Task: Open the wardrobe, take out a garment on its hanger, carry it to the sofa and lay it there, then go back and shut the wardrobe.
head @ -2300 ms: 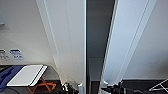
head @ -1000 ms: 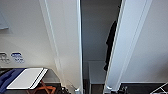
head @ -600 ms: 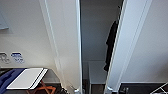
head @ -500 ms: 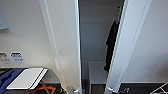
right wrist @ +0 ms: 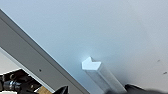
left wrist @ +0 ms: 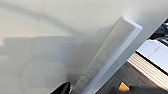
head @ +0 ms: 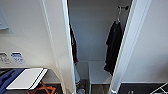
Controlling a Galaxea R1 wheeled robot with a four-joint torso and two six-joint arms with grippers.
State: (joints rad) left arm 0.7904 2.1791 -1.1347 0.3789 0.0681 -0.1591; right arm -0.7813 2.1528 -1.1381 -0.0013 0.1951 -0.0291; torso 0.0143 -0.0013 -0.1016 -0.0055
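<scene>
Presently, wardrobe: the wardrobe (head: pixel 92 37) is seen in the head view with both doors partly open and its pale interior exposed.
Left door: the left door (head: pixel 56 45) is shown at a slant in the head view; its flat face and bar handle (left wrist: pixel 107 57) are seen close up in the left wrist view.
Right door: the right door (head: pixel 147 45) is seen at a slant in the head view; its handle (right wrist: pixel 100 72) is seen end-on in the right wrist view.
Garment: the black garment (head: pixel 113 47) is hung at the right side of the interior, close behind the right door's edge.
Hanger: the pale hanger (head: pixel 119 17) is hooked on a dark fitting above the garment.
Red garment: a dark red garment (head: pixel 73 47) is partly hidden behind the left door.
Left pincer: a dark tip (left wrist: pixel 62 88) is seen beside the left handle; how far it is open cannot be told.
Right pincer: dark tips (right wrist: pixel 100 90) are seen either side of the right handle; the pincer is fully open.
Worktop: a white-topped worktop (head: pixel 26 78) is seen at lower left in the head view.
</scene>
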